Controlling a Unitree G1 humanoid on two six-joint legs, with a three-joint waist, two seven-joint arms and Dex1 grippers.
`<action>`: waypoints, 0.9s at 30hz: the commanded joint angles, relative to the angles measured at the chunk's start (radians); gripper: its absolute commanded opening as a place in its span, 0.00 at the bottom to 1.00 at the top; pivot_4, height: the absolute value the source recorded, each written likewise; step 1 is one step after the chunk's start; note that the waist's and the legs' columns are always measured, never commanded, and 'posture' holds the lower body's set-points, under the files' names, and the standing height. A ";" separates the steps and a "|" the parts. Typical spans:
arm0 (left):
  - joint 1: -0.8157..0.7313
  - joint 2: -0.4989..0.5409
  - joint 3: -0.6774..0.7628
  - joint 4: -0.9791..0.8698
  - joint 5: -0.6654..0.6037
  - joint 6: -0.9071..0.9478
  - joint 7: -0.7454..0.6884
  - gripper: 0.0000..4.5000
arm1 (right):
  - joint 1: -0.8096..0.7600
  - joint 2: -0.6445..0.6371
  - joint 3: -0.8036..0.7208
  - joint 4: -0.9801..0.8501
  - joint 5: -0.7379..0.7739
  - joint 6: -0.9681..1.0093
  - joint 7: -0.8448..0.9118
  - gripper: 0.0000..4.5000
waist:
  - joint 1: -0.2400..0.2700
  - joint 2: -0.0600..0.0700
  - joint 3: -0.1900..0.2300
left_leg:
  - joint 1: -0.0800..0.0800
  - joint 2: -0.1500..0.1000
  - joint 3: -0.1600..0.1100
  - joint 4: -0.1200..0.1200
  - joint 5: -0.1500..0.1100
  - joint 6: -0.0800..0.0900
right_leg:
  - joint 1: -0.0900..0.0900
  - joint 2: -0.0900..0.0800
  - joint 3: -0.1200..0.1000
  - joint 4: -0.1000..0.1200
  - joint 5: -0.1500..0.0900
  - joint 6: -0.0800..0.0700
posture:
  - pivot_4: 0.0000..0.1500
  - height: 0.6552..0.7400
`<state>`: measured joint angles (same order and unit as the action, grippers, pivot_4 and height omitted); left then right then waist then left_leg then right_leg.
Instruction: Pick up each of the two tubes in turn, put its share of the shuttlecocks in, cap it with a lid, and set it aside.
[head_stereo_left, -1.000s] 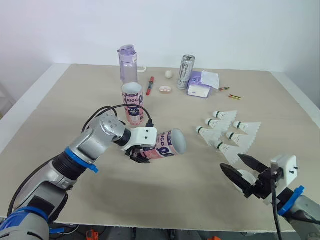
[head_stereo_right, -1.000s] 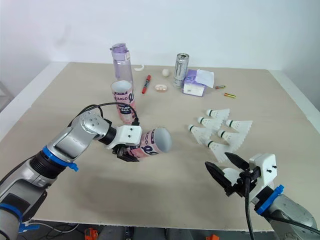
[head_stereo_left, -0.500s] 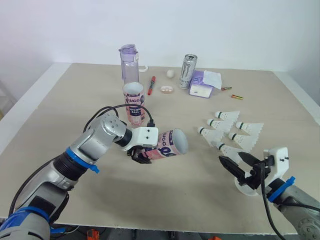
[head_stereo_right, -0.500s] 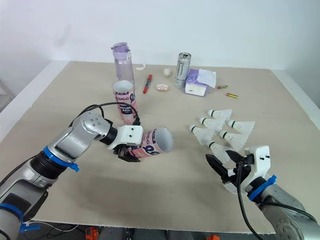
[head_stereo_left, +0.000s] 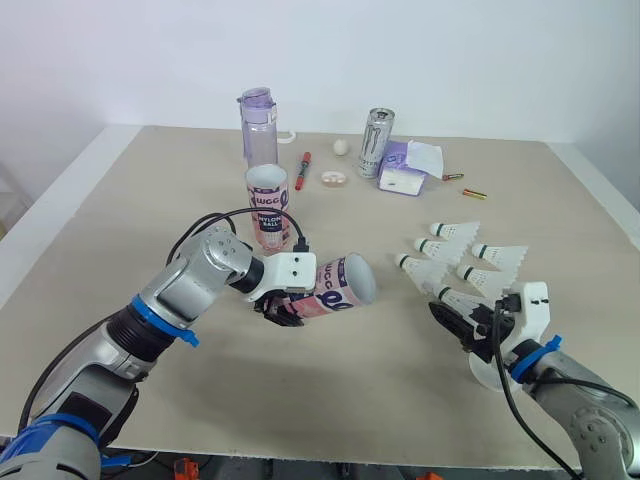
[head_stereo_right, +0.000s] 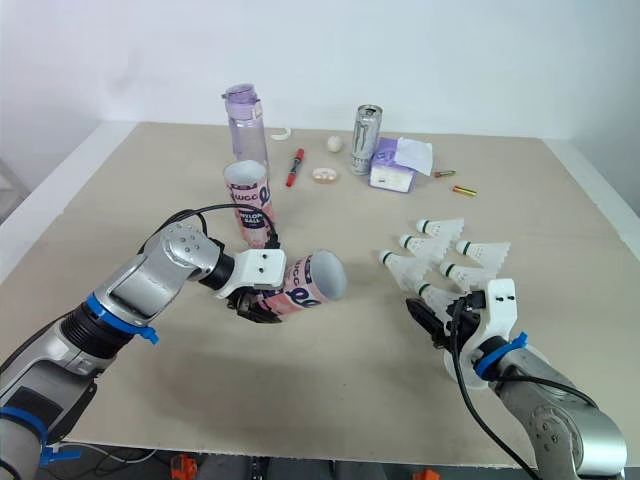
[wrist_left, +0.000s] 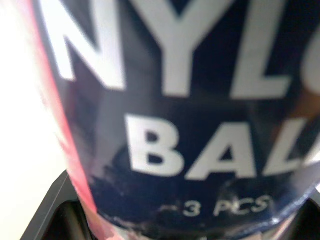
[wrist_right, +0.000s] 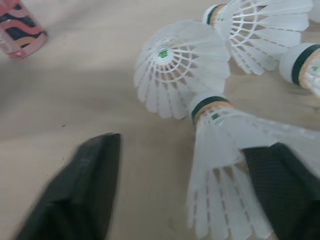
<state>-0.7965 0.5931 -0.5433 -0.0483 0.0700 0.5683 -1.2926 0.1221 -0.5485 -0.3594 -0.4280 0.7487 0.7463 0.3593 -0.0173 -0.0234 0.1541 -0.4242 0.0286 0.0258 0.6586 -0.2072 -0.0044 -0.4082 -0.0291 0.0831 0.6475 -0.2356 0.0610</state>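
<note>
Left eye view: the tube (head_stereo_left: 335, 287) is held sideways just over the table (head_stereo_left: 140, 200), with the left gripper (head_stereo_left: 284, 307) clamped around it and its open end facing the shuttlecocks (head_stereo_left: 447, 230). The right gripper (head_stereo_left: 470, 322) has its fingers spread either side of the nearest shuttlecock (wrist_right: 220, 145). The second tube (head_stereo_left: 266, 207) stands upright near the purple bottle (head_stereo_left: 257, 130).

On the table (head_stereo_left: 150, 200), a clear water bottle (head_stereo_left: 258, 135) is set toward 11 o'clock, a red marker (head_stereo_left: 301, 170) laid at its 3 o'clock; a silver can (head_stereo_left: 375, 143) and a purple tissue pack (head_stereo_left: 405, 172) are placed at 12 o'clock.
</note>
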 joint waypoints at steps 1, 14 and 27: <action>0.002 -0.019 0.009 0.017 0.010 0.008 0.040 0.68 | -0.022 -0.006 -0.016 -0.003 -0.009 0.016 -0.024 0.50 | 0.000 0.000 0.000 | 0.000 0.000 0.000 0.000 0.000 0.000 | 0.000 0.000 0.000 0.000 0.000 0.000 | 1.00 1.00; 0.003 -0.026 0.006 0.033 0.010 -0.003 0.043 0.68 | 0.021 -0.025 -0.032 -0.078 -0.034 0.022 -0.030 0.01 | 0.000 0.000 0.000 | 0.000 0.000 0.000 -0.001 0.000 0.000 | 0.000 0.000 0.000 -0.001 -0.001 0.001 | 1.00 1.00; -0.005 -0.036 0.004 0.073 0.013 -0.036 0.035 0.68 | -0.132 -0.527 -0.155 -0.355 0.058 0.048 0.270 0.01 | 0.001 0.001 0.001 | 0.000 -0.001 -0.001 -0.002 0.001 0.001 | 0.001 -0.002 -0.002 -0.001 -0.001 0.001 | 1.00 1.00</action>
<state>-0.7997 0.5643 -0.5301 0.0009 0.0668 0.5324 -1.2744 0.0105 -1.0380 -0.5388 -0.7320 0.8239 0.8507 0.5628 -0.0159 -0.0225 0.1549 -0.4244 0.0272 0.0238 0.6565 -0.2064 -0.0030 -0.4070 -0.0315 0.0810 0.6460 -0.2366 0.0620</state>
